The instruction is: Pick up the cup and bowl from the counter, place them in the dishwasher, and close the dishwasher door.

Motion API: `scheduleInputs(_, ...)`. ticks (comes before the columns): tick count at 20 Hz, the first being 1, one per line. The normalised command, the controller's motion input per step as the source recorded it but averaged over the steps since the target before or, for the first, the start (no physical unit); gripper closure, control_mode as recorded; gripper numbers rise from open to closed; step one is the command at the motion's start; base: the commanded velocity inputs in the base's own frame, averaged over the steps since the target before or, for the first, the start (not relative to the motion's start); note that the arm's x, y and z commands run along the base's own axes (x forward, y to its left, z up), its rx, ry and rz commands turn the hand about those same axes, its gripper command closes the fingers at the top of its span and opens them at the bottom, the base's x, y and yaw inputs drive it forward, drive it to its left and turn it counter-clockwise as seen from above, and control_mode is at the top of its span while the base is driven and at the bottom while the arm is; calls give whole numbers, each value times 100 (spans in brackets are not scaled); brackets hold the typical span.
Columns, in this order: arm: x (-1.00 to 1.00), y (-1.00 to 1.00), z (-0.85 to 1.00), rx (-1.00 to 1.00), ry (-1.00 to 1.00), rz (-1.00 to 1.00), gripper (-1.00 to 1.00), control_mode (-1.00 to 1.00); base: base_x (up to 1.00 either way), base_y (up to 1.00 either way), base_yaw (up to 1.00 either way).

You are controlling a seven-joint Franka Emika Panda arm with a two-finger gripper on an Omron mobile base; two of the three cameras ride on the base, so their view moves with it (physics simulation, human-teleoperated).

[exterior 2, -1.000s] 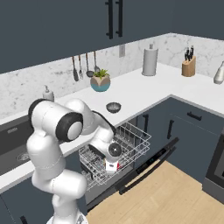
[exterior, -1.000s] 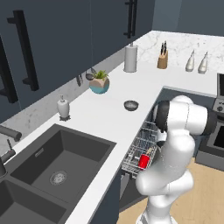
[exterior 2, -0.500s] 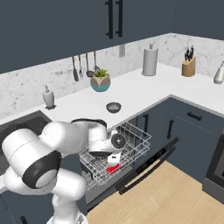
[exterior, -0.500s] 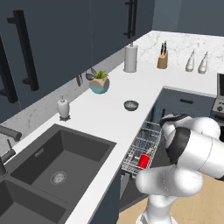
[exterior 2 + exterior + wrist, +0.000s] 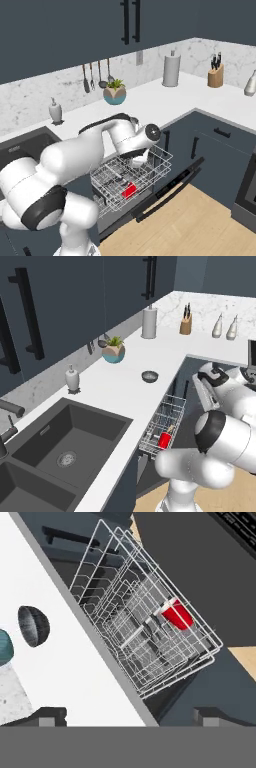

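The red cup (image 5: 164,439) lies on its side in the pulled-out wire rack (image 5: 131,175) of the dishwasher (image 5: 150,200), toward the rack's outer end; in the hand view the cup (image 5: 177,615) rests against the rack's far wires. The dishwasher door (image 5: 172,187) hangs folded down below the rack, its black bar handle toward the wooden floor (image 5: 200,220).

The dark grey bowl (image 5: 149,376) sits upright on the white counter (image 5: 120,391), apart from the counter edge above the rack and well apart from the cup. In the hand view the bowl (image 5: 33,626) shows on the bare white surface, beside the teal planter (image 5: 5,647) at the frame's edge.

The gripper (image 5: 127,714) hangs above the counter edge and the rack, its 2 dark fingertips (image 5: 50,716) spread wide with nothing between them. The white arm (image 5: 100,145) bends low over the rack in the right base view.

Further back on the counter stand a soap dispenser (image 5: 72,378), the planter (image 5: 114,352) with its green plant, a paper towel roll (image 5: 149,322) and a knife block (image 5: 186,323). A dark double sink (image 5: 60,451) is set into the counter.
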Motion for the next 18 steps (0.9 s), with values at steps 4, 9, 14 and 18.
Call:
scheduleInputs(4, 73, 10, 98, 15, 2, 14, -100, -100, 0, 0, 0)
scheduleInputs(9, 97, 62, 22, 7, 12, 24, -100, -100, 0, 0, 0)
scheduleInputs(14, 70, 42, -18, -7, 22, 9, -100, -100, 0, 0, 0)
scheduleInputs(18, 55, 0, -36, -7, 13, 0, -100, -100, 0, 0, 0)
